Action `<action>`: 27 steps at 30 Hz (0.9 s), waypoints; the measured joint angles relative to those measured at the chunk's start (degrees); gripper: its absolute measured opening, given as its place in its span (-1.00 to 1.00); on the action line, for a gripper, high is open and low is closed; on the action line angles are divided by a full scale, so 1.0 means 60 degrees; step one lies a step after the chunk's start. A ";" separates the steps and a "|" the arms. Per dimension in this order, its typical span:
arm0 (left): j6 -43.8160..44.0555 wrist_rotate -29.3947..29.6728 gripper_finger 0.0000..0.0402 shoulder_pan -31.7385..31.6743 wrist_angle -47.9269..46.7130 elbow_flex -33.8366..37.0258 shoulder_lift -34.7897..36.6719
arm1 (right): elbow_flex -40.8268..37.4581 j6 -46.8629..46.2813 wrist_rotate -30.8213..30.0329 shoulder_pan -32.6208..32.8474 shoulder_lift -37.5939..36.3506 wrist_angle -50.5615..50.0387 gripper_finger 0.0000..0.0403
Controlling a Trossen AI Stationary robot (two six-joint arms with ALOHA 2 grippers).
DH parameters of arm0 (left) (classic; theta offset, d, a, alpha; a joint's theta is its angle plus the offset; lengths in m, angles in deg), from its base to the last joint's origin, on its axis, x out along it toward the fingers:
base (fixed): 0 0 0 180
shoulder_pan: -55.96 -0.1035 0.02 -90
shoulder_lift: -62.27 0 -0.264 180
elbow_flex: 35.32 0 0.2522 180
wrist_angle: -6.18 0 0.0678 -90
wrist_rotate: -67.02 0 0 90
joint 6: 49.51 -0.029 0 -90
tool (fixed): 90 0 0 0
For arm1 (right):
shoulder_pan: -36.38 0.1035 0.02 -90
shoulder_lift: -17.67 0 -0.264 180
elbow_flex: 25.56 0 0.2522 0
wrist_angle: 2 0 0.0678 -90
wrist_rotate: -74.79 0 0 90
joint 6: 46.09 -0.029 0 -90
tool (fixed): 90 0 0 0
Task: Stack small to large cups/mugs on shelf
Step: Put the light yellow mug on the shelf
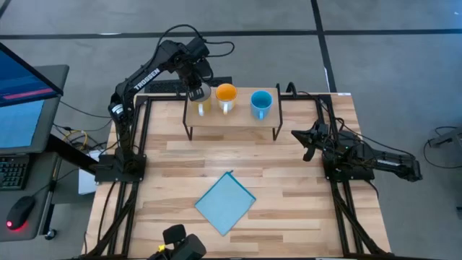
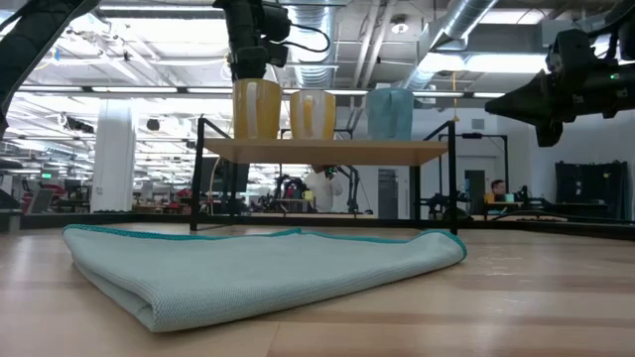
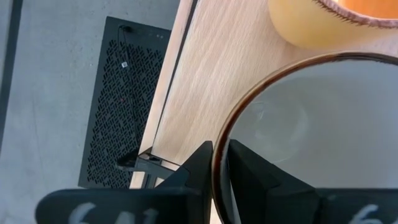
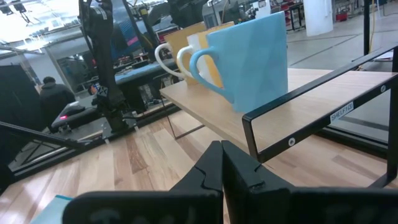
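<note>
Cream mug's (image 3: 311, 143) rim between left end effector's (image 3: 219, 171) fingers

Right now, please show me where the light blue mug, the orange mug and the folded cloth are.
light blue mug (image 1: 260, 102): high view, on its open top.
orange mug (image 1: 226, 93): high view, on its orange inside.
folded cloth (image 1: 225, 203): high view, on the middle of its flat top.

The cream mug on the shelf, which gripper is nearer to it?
Left. The left gripper is right at the cream mug, jaws pinching its rim on the shelf. The right gripper hangs beside the shelf's far end, beyond the blue mug.
</note>
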 joint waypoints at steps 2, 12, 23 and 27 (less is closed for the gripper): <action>-0.0009 -0.0001 -0.80 0.0004 0.0006 0.0000 0.0000 | -0.0003 -0.0001 0.0000 0.0000 -0.0001 -0.0001 -0.89; 0.0105 -0.0289 -0.80 0.0004 -0.0022 0.0000 0.0000 | 0.0000 0.0002 0.0000 -0.0001 -0.0001 -0.0003 -0.89; 0.0139 -0.0280 -0.80 0.0000 -0.0022 0.0000 0.0000 | -0.0002 -0.0001 0.0002 -0.0001 -0.0001 0.0000 -0.89; 0.0087 -0.0280 -0.80 0.0000 -0.0025 0.0000 0.0000 | -0.0002 0.0001 0.0000 -0.0001 0.0001 0.0000 -0.89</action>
